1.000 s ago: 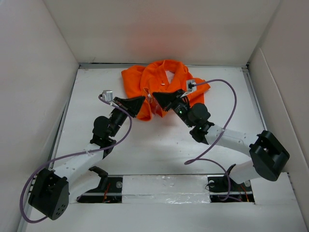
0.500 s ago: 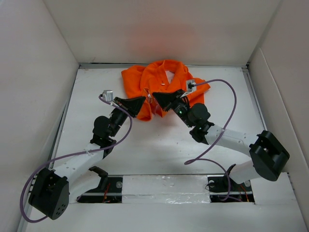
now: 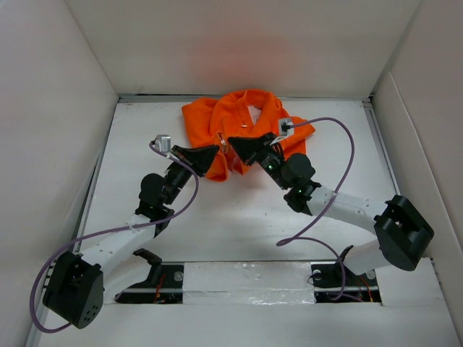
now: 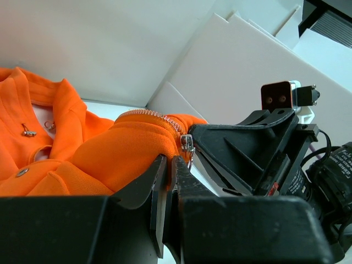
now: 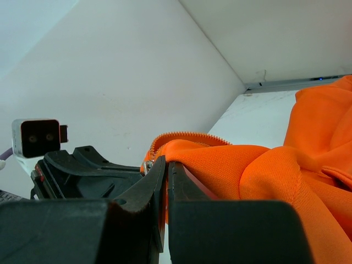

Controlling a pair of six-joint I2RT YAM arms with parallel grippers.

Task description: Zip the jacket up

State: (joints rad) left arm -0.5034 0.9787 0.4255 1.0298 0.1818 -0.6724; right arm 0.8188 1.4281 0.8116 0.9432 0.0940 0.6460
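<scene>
Top external view: the jacket [image 3: 239,119], orange, lay bunched at the far middle of the table [image 3: 239,231], collar away from the arms. Left gripper [image 3: 213,150]: clenched on the near hem beside the zipper's foot. Right gripper [image 3: 233,144]: clenched on the facing hem, almost touching the left. Zipper pull [image 4: 187,146]: low, between them. Judged purpose: both front edges were held together so the zipper ends could be mated before any pull upward.

You have the jacket [image 3: 249,116] at the table's [image 3: 217,217] far edge, near the back wall [image 3: 239,43]. The left gripper [image 3: 215,150] and the right gripper [image 3: 232,143] meet at its near hem, either side of the zipper pull [image 4: 187,145].
</scene>
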